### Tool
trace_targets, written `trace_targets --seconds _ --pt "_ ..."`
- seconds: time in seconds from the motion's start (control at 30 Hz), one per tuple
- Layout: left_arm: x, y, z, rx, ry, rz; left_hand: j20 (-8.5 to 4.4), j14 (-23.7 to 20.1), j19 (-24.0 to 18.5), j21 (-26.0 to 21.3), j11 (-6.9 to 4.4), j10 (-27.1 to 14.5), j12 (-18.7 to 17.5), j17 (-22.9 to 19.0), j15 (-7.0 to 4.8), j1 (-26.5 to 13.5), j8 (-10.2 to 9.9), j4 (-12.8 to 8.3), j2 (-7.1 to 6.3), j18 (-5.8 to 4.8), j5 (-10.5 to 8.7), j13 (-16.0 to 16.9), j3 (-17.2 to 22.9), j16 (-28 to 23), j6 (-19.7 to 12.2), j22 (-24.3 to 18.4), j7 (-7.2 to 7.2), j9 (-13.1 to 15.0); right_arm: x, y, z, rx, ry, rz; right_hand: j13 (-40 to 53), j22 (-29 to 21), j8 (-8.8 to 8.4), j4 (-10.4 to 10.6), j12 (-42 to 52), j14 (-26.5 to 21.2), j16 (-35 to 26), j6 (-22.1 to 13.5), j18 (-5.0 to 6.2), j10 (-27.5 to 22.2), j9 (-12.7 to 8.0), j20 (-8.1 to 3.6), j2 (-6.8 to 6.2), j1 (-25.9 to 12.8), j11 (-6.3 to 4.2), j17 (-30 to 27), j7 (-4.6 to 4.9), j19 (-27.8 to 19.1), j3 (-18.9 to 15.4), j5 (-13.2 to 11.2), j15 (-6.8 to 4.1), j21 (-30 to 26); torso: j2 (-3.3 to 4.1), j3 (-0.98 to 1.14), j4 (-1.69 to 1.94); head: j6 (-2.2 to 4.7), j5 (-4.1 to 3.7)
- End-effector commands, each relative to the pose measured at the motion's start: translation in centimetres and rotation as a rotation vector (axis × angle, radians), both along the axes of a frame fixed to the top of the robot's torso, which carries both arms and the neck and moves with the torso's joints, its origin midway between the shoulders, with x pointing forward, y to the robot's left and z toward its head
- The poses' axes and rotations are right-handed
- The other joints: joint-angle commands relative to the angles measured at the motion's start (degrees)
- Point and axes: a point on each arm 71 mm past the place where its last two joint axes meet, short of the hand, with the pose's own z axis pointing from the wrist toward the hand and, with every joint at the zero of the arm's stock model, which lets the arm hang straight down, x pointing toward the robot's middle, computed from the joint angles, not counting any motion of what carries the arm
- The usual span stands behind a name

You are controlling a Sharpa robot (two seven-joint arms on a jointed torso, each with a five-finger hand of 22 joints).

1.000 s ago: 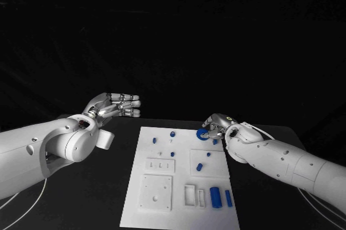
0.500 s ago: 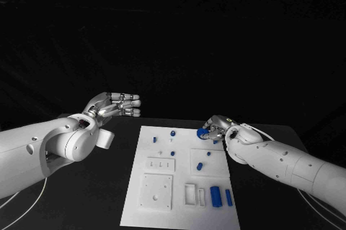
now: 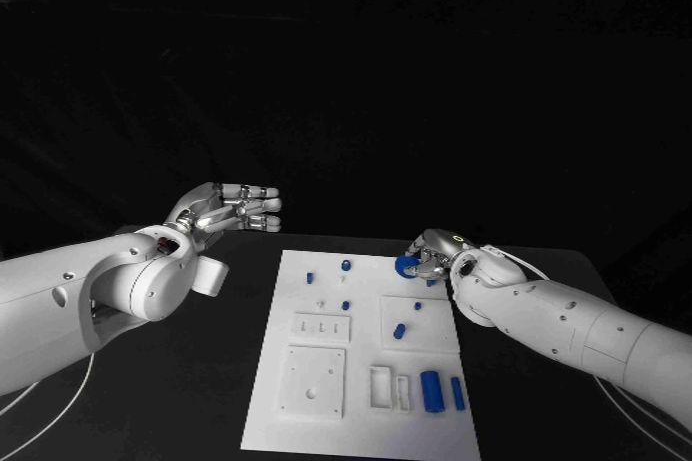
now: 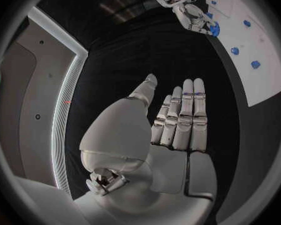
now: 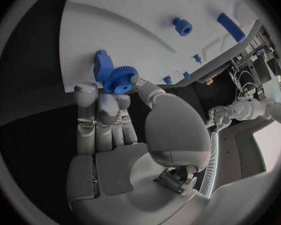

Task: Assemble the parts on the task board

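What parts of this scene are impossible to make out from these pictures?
- Whether the blue gear is seated on the task board: in the right wrist view the right hand covers its underside; in the head view it is too small.
- The blue block behind the gear: partly hidden by it.
- The board's near edge: cut off at the head view's bottom.
- The left hand palm: faces away in the left wrist view.

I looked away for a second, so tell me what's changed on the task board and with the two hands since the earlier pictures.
Very little. The right hand still holds the blue gear at the far right corner of the task board; it has barely shifted, if at all. The left hand still hovers off the board's left side, holding nothing. The other blue parts on the board lie where they were.
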Motion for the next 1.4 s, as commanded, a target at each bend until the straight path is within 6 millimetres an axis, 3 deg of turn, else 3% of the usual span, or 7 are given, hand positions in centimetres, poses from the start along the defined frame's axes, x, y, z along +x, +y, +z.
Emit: trace_targets --seconds 0.03,0.17,0.43,0.6,1.03,1.27,1.4 --pt "-0.1 -0.2 0.1 -0.002 -0.003 -0.019 -0.04 -0.37 -0.42 0.21 0.11 -0.43 0.24 -0.04 -0.01 0.0 -0.08 -0.33 -0.23 -0.35 0.3 0.08 0.03 -0.26 -0.38 -0.05 0.11 -0.07 -0.2 0.0 -0.4 -0.029 0.013 0.011 0.25 4.51 0.43 -1.46 0.41 0.14 0.14 1.2 0.16 0.28 0.24 -0.25 0.12 0.48 -0.39 0.11 0.15 1.7 0.77 0.51 -0.37 0.47 -0.02 0.02 -0.07 -0.04 0.01" --pt "-0.1 -0.2 0.1 -0.002 -0.003 -0.019 -0.04 -0.37 -0.42 0.21 0.11 -0.43 0.24 -0.04 -0.01 0.0 -0.08 -0.33 -0.23 -0.35 0.3 0.08 0.03 -0.26 -0.38 -0.05 0.11 -0.07 -0.4 0.4 -0.1 -0.033 -0.025 0.017 0.88 4.61 0.47 -3.0 1.22 0.15 0.21 2.49 0.03 0.75 0.32 -0.45 0.4 0.6 -0.65 0.29 -0.2 1.68 1.6 1.24 -0.57 1.18 -0.05 0.01 -0.06 -0.1 -0.05" --pt "-0.2 0.1 0.1 -0.001 -0.003 -0.012 -0.05 -0.38 -0.43 0.24 0.1 -0.43 0.23 -0.04 -0.02 0.13 -0.07 -0.34 -0.21 -0.35 0.32 0.08 0.08 -0.26 -0.3 -0.05 0.11 -0.07 -0.8 1.7 0.8 -0.033 -0.095 0.039 1.52 4.58 0.46 -3.47 2.04 0.18 0.08 3.03 -0.07 1.43 0.33 -0.55 0.35 0.0 -0.76 0.28 -0.35 1.61 1.95 1.13 -0.65 1.39 -0.06 0.09 -0.09 0.09 0.05" --pt "-0.2 0.1 0.1 -0.001 -0.003 -0.012 -0.03 -0.44 -0.48 0.22 0.11 -0.45 0.24 -0.04 0.0 0.09 -0.07 -0.29 -0.25 -0.36 0.3 0.09 0.06 -0.29 -0.31 -0.06 0.12 -0.07 -1.3 2.7 1.7 -0.043 -0.152 0.062 1.7 4.6 0.45 -3.41 2.26 0.24 0.15 3.34 -0.13 1.66 0.33 -0.59 0.04 -0.05 -0.82 0.35 -0.48 1.65 1.69 0.42 -0.69 1.6 -0.15 -0.12 -0.04 0.03 0.12" --pt "-0.2 0.0 0.1 -0.001 -0.002 -0.016 -0.03 -0.44 -0.48 0.22 0.11 -0.45 0.24 -0.04 0.0 0.09 -0.07 -0.29 -0.25 -0.36 0.3 0.09 0.06 -0.29 -0.31 -0.06 0.12 -0.07 -3.4 8.1 4.0 -0.034 -0.242 0.186 1.74 4.65 0.45 -2.74 2.2 0.26 0.17 3.39 -0.27 1.87 0.28 -0.64 -0.54 0.16 -0.84 0.37 -0.53 1.71 1.64 -0.71 -0.71 2.02 -0.03 -0.07 0.11 0.31 0.57" --pt "-0.3 -0.4 0.1 -0.003 -0.001 -0.024 -0.03 -0.44 -0.48 0.22 0.11 -0.45 0.24 -0.04 0.0 0.09 -0.07 -0.29 -0.25 -0.36 0.3 0.09 0.06 -0.29 -0.31 -0.06 0.12 -0.07 -3.7 10.7 3.7 -0.035 -0.249 0.227 1.83 4.63 0.43 -2.32 2.24 0.25 0.12 3.38 -0.3 1.88 0.26 -0.64 -0.63 0.22 -0.84 0.33 -0.53 1.68 1.49 -0.79 -0.71 1.99 -0.08 -0.21 0.3 0.38 0.69" --pt "-0.3 -0.6 0.1 -0.003 0.002 -0.031 -0.02 -0.46 -0.5 0.2 0.12 -0.48 0.24 -0.04 0.01 0.16 -0.07 -0.26 -0.29 -0.35 0.3 0.09 0.07 -0.3 -0.31 -0.08 0.12 -0.07 -3.6 11.7 3.2 -0.037 -0.248 0.238 1.83 4.73 0.42 -2.08 2.2 0.25 0.07 3.23 -0.32 1.86 0.24 -0.66 -0.62 0.21 -0.83 0.28 -0.5 1.75 1.51 -0.34 -0.72 2.46 0.0 -0.17 0.36 0.51 0.59"
